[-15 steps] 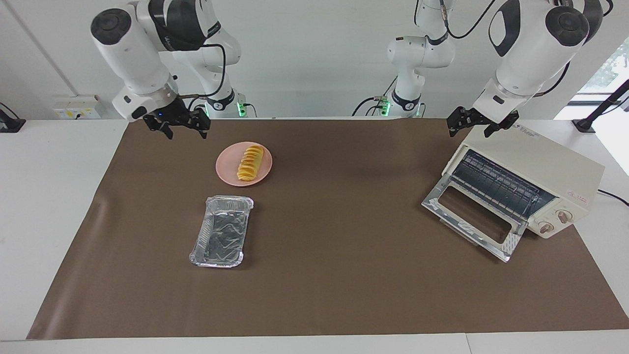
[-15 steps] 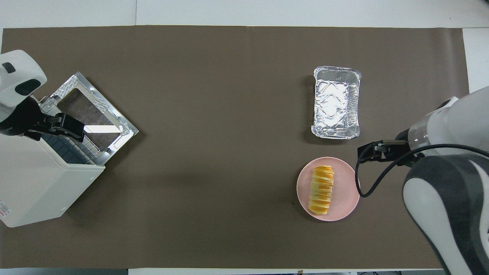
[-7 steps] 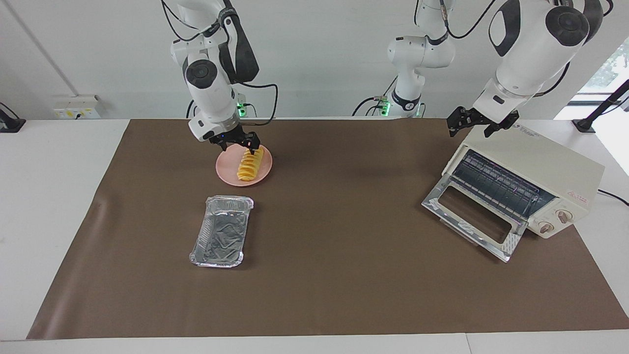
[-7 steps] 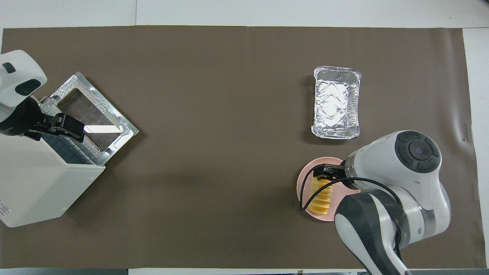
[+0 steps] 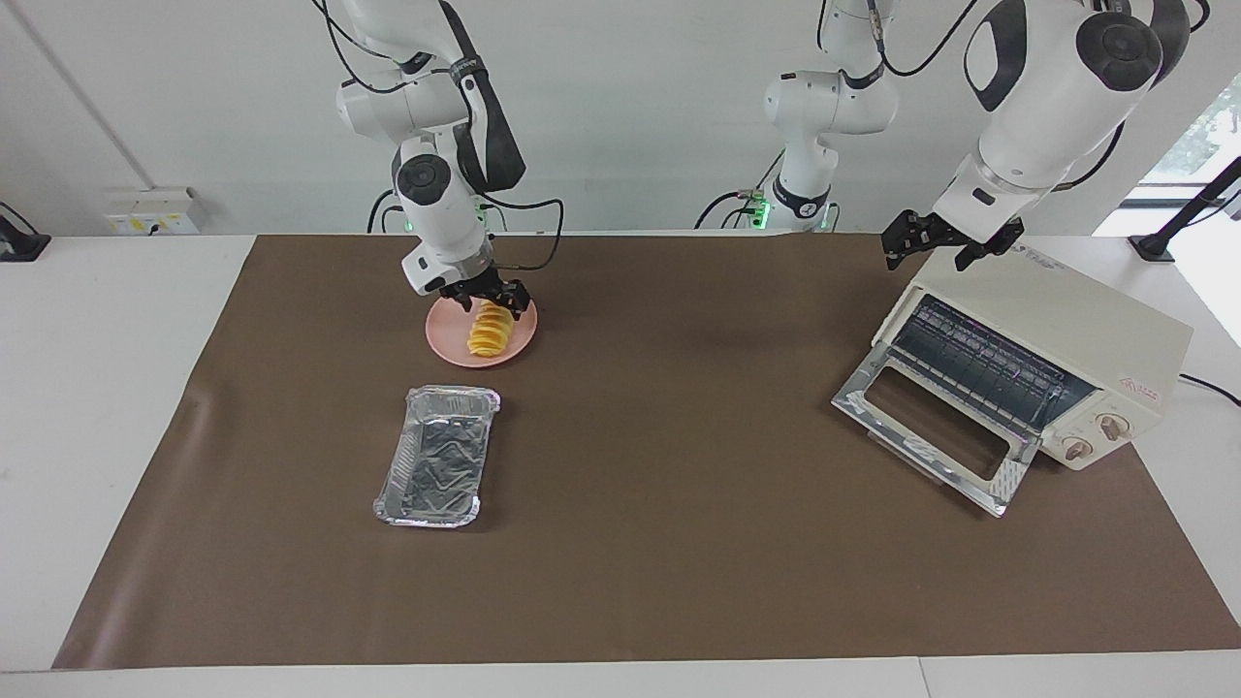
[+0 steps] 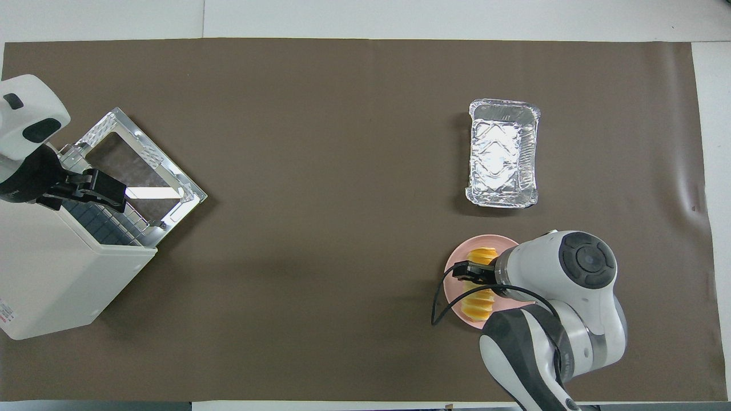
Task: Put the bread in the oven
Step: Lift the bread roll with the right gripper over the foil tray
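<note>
**Right hand over the bread, grasp not yet made**

The bread (image 5: 489, 330) lies on the pink plate (image 5: 448, 345), toward the right arm's end of the tabletop (image 5: 659, 543) and nearer to the robots than the foil tray (image 5: 436, 469). The risk, as I judge it: the loaf's ridged slices could split or slide on the plate if the fingers close off-centre, or the plate could be nudged. The right hand (image 5: 490, 294) is down over the loaf's middle, spread wide and gripping nothing. The left hand (image 5: 938, 242) waits, open and empty, over the oven (image 5: 1057, 334), whose door hangs open.
</note>
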`<state>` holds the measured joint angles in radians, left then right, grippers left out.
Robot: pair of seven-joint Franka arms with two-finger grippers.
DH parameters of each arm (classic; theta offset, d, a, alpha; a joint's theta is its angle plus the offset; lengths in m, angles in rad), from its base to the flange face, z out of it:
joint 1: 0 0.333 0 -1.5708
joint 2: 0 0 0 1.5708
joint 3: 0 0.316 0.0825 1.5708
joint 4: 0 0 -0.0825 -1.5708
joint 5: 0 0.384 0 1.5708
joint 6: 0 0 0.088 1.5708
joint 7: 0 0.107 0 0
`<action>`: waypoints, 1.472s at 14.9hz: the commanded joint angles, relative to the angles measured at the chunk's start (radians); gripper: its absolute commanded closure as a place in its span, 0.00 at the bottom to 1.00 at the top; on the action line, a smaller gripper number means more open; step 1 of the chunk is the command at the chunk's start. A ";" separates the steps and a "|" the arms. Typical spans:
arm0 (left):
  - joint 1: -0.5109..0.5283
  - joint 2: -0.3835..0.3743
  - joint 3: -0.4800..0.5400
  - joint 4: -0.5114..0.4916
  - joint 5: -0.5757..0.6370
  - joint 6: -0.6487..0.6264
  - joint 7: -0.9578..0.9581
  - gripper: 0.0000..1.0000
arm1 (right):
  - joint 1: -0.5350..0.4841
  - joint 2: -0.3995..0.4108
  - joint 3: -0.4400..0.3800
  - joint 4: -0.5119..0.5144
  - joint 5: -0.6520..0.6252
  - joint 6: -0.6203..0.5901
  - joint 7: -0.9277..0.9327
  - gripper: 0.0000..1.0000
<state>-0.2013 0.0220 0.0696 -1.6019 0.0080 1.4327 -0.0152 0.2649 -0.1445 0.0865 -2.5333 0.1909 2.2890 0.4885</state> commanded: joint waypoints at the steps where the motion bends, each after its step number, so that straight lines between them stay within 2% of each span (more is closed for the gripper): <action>1: 0.010 -0.020 -0.007 -0.016 0.015 0.012 0.005 0.00 | 0.010 -0.014 -0.001 -0.070 0.034 0.084 0.013 0.00; 2: 0.010 -0.020 -0.007 -0.016 0.015 0.012 0.005 0.00 | 0.010 -0.015 -0.002 -0.084 0.044 0.098 0.013 0.13; 3: 0.010 -0.020 -0.007 -0.016 0.015 0.012 0.005 0.00 | 0.010 -0.017 -0.002 -0.085 0.045 0.098 0.013 0.36; 4: 0.010 -0.020 -0.007 -0.016 0.015 0.012 0.005 0.00 | 0.010 -0.017 -0.002 -0.085 0.048 0.096 0.013 0.65; 5: 0.010 -0.020 -0.007 -0.016 0.015 0.012 0.005 0.00 | 0.010 -0.017 -0.001 -0.085 0.048 0.096 0.013 0.85; 6: 0.010 -0.020 -0.007 -0.016 0.015 0.012 0.005 0.00 | 0.010 -0.017 -0.002 -0.084 0.048 0.095 0.013 1.00; 9: 0.010 -0.020 -0.007 -0.016 0.015 0.012 0.005 0.00 | 0.008 -0.024 -0.002 -0.059 0.048 0.061 0.025 1.00; 10: 0.010 -0.020 -0.007 -0.016 0.015 0.012 0.005 0.00 | 0.005 -0.039 -0.004 -0.030 0.048 0.011 0.033 1.00; 13: 0.010 -0.020 -0.007 -0.016 0.015 0.012 0.005 0.00 | -0.007 -0.061 -0.014 0.120 0.026 -0.178 0.001 1.00; 15: 0.010 -0.020 -0.007 -0.016 0.015 0.012 0.005 0.00 | -0.097 -0.046 -0.010 0.244 -0.019 -0.255 -0.065 1.00; 18: 0.010 -0.020 -0.007 -0.016 0.015 0.012 0.005 0.00 | -0.164 0.051 -0.010 0.419 -0.050 -0.290 -0.235 1.00; 22: 0.010 -0.020 -0.007 -0.016 0.015 0.012 0.005 0.00 | -0.170 0.224 -0.010 0.644 -0.088 -0.313 -0.252 1.00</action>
<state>-0.2013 0.0220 0.0696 -1.6019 0.0080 1.4327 -0.0152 0.0966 -0.0561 0.0655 -2.0419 0.1222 2.0067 0.2503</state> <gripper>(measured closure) 0.000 0.881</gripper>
